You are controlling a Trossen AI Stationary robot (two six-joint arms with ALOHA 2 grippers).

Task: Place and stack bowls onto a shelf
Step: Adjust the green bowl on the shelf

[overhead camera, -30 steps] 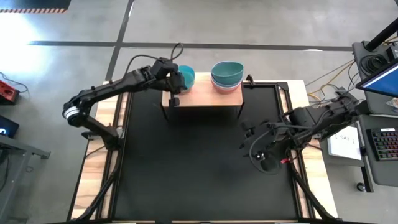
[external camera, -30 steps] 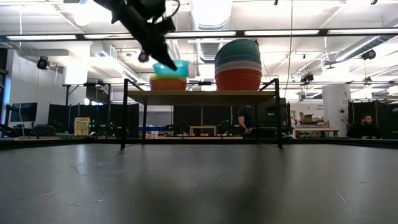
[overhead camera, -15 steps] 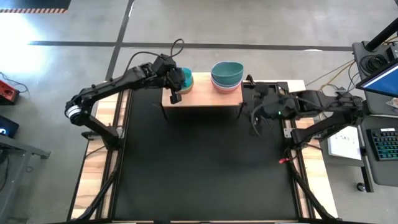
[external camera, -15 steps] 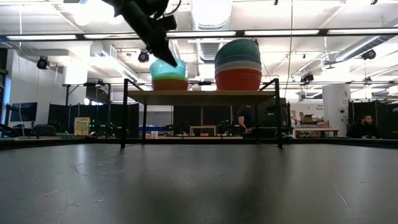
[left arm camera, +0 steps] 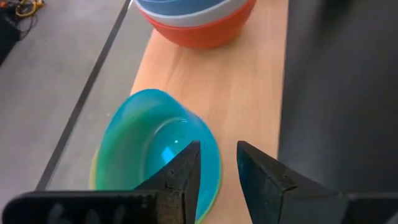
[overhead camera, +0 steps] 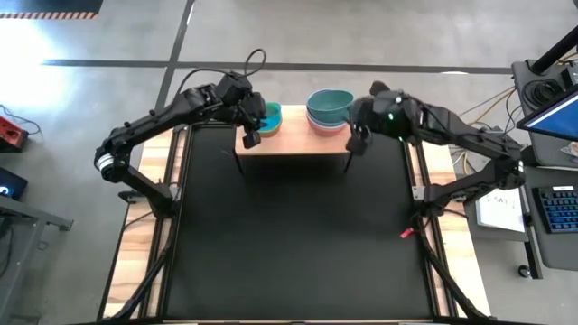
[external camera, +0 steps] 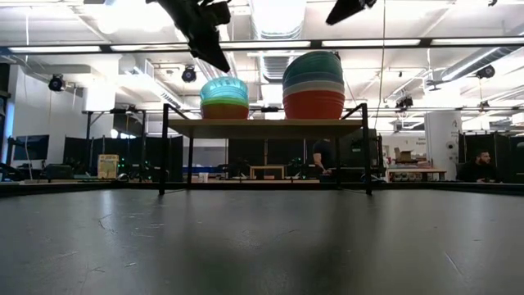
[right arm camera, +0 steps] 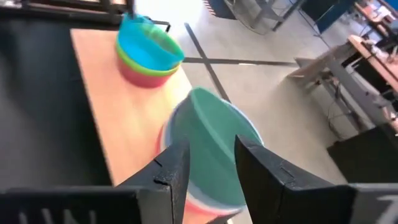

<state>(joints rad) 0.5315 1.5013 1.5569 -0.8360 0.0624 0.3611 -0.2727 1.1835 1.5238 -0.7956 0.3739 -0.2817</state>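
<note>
Two upright stacks of bowls (overhead camera: 268,116) (overhead camera: 329,110) apart on the pale shelf (overhead camera: 293,140).

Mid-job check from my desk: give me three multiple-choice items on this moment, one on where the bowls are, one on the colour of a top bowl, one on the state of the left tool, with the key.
1. Where are the bowls?
A. In two stacks on the shelf
B. Spread over the black tabletop
C. One stack on the floor

2. What colour is the top bowl of the stack nearest the left tool?
A. Red
B. Bright blue
C. White

3. What is the left tool doing?
A. Clamped on a bowl's rim
B. Open, just above the blue bowl, holding nothing
C. Resting on the black tabletop

Key:
1 A: both stacks sit on the shelf, one at each end.
2 B: the blue bowl tops a green one.
3 B: the left tool shows a gap between its fingers, with no bowl in it.
</note>
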